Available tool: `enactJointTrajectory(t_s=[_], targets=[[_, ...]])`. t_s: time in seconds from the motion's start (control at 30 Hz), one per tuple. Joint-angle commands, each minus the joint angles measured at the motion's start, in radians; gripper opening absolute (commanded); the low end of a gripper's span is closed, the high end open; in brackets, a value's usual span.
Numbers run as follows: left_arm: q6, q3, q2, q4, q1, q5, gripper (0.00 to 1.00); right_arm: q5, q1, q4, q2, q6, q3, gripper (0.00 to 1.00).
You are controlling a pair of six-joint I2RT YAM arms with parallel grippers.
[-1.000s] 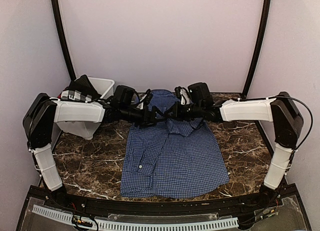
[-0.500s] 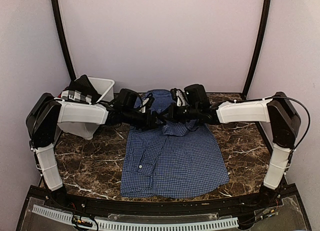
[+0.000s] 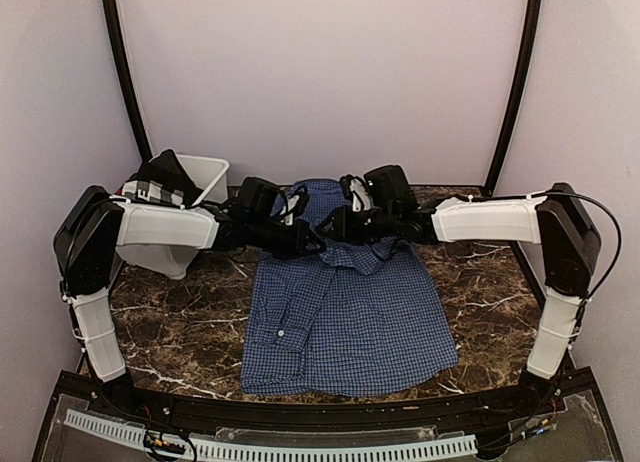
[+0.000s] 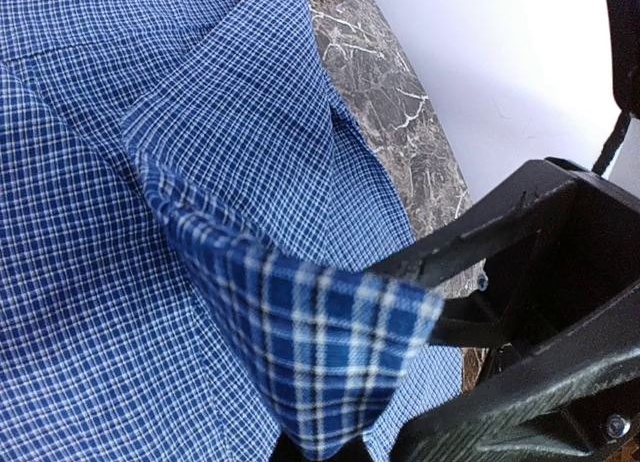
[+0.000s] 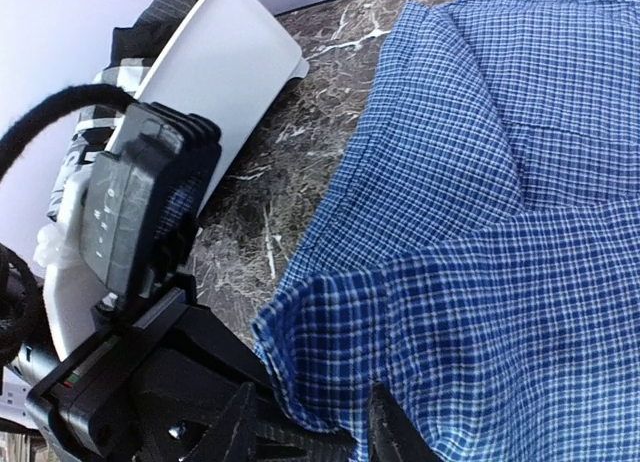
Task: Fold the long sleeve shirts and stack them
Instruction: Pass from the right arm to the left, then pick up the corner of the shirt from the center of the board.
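Observation:
A blue checked long sleeve shirt (image 3: 350, 312) lies spread on the marble table, its collar end at the back. Both arms meet over its upper middle. My left gripper (image 3: 312, 244) is shut on a raised fold of the shirt (image 4: 300, 352), pinched at the bottom edge of the left wrist view (image 4: 320, 447). My right gripper (image 3: 335, 225) faces it, only a few centimetres away. Its fingers (image 5: 240, 427) stand apart, with the shirt's folded edge (image 5: 330, 332) draped loosely across the gap (image 5: 315, 427). Each wrist view shows the other gripper's black body close by.
A white plastic bin (image 3: 205, 172) stands at the back left, holding a black-and-white checked cloth (image 3: 155, 182). Dark marble table (image 3: 180, 332) shows on both sides of the shirt. The booth's black frame posts (image 3: 125, 72) rise at the back corners.
My left gripper has closed on the raised fold of the shirt. My right gripper's fingers, shut before, have parted. Both arms have edged closer together.

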Motion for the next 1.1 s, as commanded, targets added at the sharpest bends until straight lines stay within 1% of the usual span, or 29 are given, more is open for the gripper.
enactJointTrajectory(t_s=[0.0, 0.03, 0.23, 0.37, 0.5, 0.63, 0.87, 1.07], targets=[[0.040, 0.060, -0.012, -0.027, 0.007, -0.050, 0.00, 0.101, -0.023, -0.099, -0.099, -0.065, 0.001, 0.44], [0.044, 0.067, -0.015, -0.038, 0.010, -0.060, 0.00, 0.115, -0.036, -0.116, -0.123, -0.067, -0.018, 0.47], [0.072, 0.140, -0.019, -0.071, 0.019, -0.068, 0.00, 0.218, -0.101, -0.206, -0.327, -0.061, -0.215, 0.49], [0.081, 0.182, -0.012, -0.074, 0.023, -0.064, 0.00, 0.297, -0.107, -0.302, -0.447, -0.028, -0.354, 0.49], [0.094, 0.221, -0.015, -0.070, 0.024, -0.080, 0.00, 0.325, -0.108, -0.367, -0.552, 0.029, -0.496, 0.49], [0.109, 0.251, -0.027, -0.072, 0.029, -0.126, 0.00, 0.333, -0.106, -0.439, -0.642, 0.088, -0.605, 0.48], [0.124, 0.273, -0.067, -0.078, 0.053, -0.203, 0.00, 0.330, -0.104, -0.564, -0.764, 0.184, -0.749, 0.45], [0.124, 0.278, -0.077, -0.079, 0.066, -0.195, 0.00, 0.284, -0.099, -0.626, -0.874, 0.248, -0.853, 0.39]])
